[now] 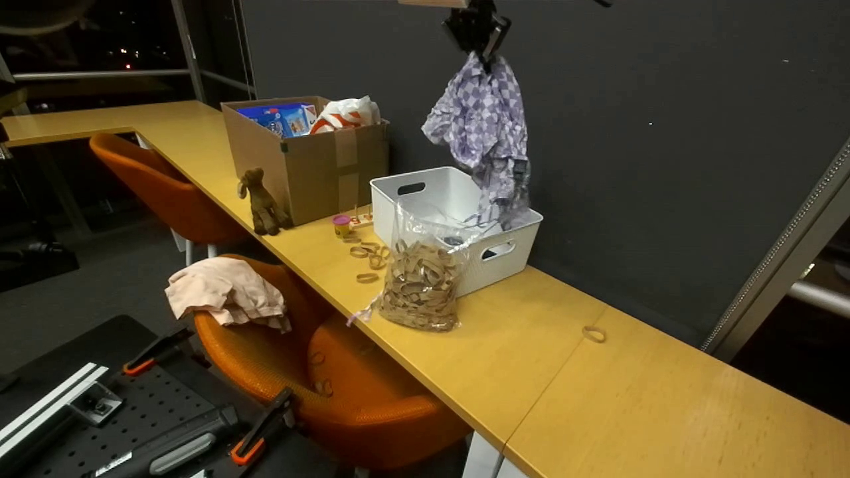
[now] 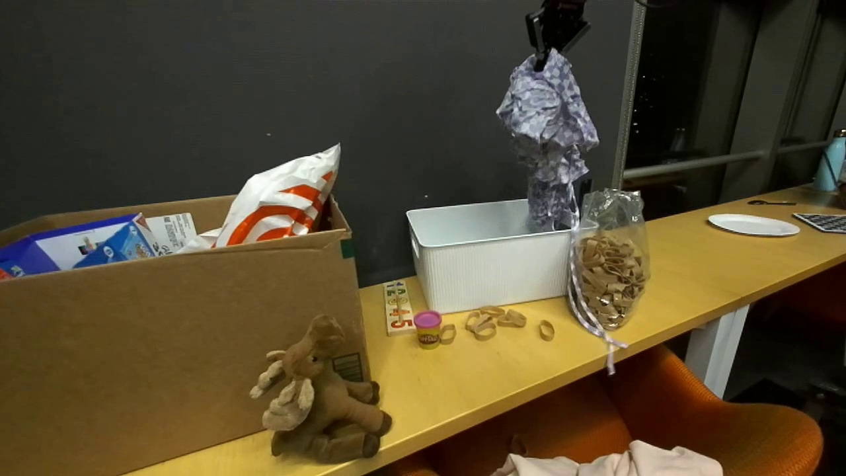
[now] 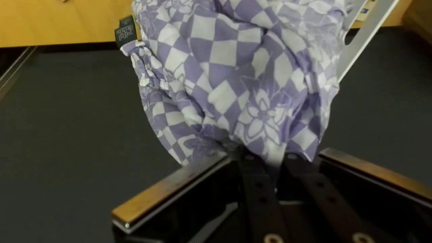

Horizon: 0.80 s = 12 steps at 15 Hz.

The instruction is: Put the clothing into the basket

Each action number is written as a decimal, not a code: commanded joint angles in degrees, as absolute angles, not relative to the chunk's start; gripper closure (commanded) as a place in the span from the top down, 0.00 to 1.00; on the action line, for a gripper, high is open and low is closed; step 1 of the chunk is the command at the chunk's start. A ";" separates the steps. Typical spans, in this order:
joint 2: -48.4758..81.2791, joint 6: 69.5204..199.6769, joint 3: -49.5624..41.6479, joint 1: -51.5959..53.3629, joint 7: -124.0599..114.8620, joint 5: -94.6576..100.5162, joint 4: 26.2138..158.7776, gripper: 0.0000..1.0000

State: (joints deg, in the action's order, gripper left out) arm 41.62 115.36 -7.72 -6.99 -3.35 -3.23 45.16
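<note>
Gripper (image 3: 271,161): pinched narrow on a bunched fold of the clothing (image 1: 481,123), holding it up above the basket (image 2: 489,274).
Clothing: purple-and-white checks with outlined flowers and a dark label; we see it hanging in folds from the gripper, its lower end down at the basket's mouth. We cannot tell whether it touches the inside.
Basket: white, with handle slots, upright on a yellow wooden table (image 1: 518,358).
See-through bag (image 2: 615,208): filled with tan bands (image 1: 420,289), standing just beside the basket; we cannot tell whether they touch.
Cardboard box (image 2: 165,344): holds blue packages (image 2: 99,241) and a white bag with orange-red markings (image 2: 284,208); a brown stuffed moose (image 2: 330,406) sits just beside it.
Tabletop: we find loose bands (image 2: 511,318) in front of the basket, and a pink-lidded tub (image 2: 428,334) and a number board (image 2: 398,311) between basket and box.
Orange chair (image 1: 372,415): a pale pink cloth (image 1: 229,292) is draped over its back.
</note>
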 commanded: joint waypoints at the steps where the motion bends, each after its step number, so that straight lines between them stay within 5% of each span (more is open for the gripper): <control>1: 46.92 117.99 -9.78 -5.57 -4.26 0.54 39.96 0.36; 10: 43.67 113.32 -4.68 2.41 -2.92 -1.86 51.01 0.99; 12: 39.96 109.73 -3.29 4.65 -3.13 -1.71 57.10 1.00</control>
State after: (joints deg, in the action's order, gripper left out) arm 47.06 114.15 -5.23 2.14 -3.50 -0.68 47.03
